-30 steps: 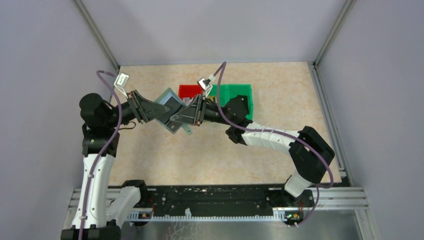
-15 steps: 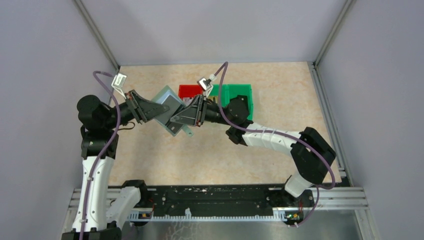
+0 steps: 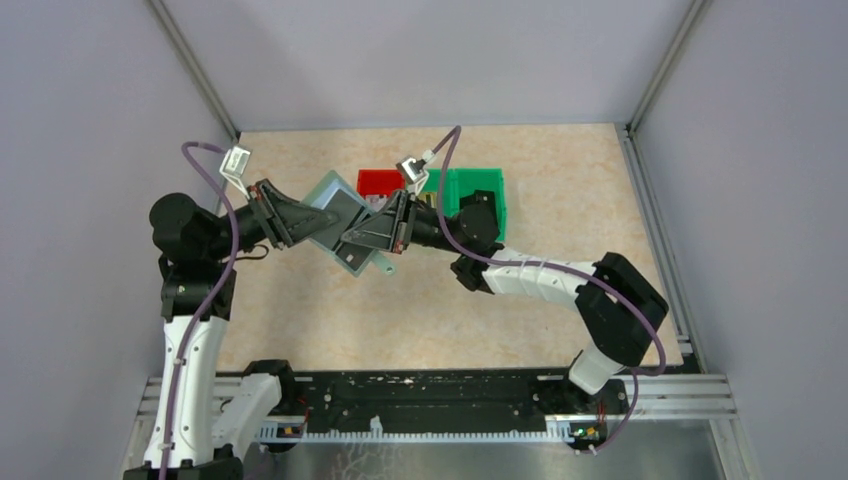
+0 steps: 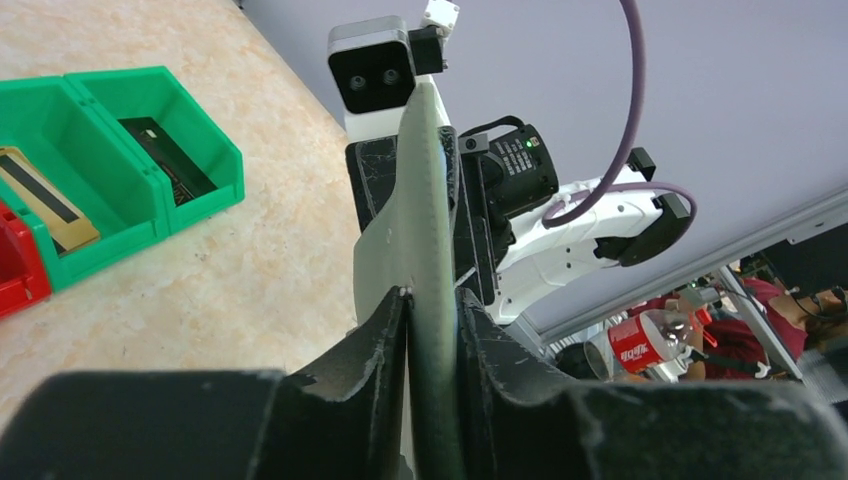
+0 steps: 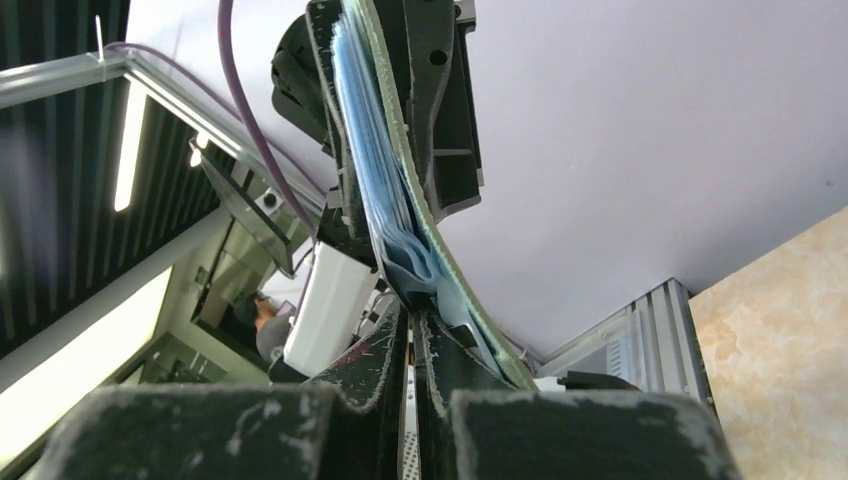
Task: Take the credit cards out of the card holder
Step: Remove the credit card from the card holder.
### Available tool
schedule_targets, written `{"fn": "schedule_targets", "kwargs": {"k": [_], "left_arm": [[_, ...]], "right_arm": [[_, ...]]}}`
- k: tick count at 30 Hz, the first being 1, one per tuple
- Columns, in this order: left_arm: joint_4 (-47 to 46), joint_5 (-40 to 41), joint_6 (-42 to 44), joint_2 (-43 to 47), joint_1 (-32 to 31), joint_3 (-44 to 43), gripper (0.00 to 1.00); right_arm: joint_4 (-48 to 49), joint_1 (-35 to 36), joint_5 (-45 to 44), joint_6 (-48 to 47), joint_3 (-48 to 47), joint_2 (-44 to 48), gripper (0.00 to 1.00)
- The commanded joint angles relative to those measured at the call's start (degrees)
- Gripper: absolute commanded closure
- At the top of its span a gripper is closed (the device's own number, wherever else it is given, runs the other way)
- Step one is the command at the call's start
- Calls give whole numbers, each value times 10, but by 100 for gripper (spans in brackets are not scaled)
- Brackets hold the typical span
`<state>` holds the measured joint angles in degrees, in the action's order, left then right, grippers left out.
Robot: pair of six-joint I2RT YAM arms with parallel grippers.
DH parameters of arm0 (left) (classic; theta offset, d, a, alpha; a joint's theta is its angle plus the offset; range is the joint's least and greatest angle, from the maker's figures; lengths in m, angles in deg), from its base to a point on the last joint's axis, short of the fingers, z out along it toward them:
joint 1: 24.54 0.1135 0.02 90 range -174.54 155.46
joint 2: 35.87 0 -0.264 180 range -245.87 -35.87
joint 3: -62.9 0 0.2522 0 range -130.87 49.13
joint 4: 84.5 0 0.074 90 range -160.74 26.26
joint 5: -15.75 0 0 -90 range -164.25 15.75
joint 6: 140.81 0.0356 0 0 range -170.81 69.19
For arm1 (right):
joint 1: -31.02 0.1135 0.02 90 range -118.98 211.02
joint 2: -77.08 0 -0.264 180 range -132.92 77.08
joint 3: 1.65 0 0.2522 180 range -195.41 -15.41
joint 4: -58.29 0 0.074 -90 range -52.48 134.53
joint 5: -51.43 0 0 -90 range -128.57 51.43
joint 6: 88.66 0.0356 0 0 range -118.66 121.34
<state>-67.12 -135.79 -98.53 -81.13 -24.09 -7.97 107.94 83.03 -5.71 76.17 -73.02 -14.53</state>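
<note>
Currently my left tool (image 4: 433, 300) clamps the card holder (image 4: 420, 200) aloft, centre-left of the overhead frame; my right tool (image 5: 412, 322) is pinched fully together at its blue pocket. Gripping lining, not the credit card (image 3: 346, 211), it could wrench the holder free.

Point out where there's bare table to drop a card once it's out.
Widest bare patch: table between the arm bases and the held card holder. Also bare: right of the green bin to the side rail, and the far strip behind the bins. Crowded: in front of the red bin, where left gripper and right gripper meet at the holder.
</note>
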Motion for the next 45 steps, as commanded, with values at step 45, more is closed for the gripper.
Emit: {"fn": "schedule_targets", "kwargs": {"k": [45], "left_arm": [[2, -22, -15, 9, -8, -20, 80]], "right_arm": [[64, -2, -41, -11, 52, 42, 70]]}}
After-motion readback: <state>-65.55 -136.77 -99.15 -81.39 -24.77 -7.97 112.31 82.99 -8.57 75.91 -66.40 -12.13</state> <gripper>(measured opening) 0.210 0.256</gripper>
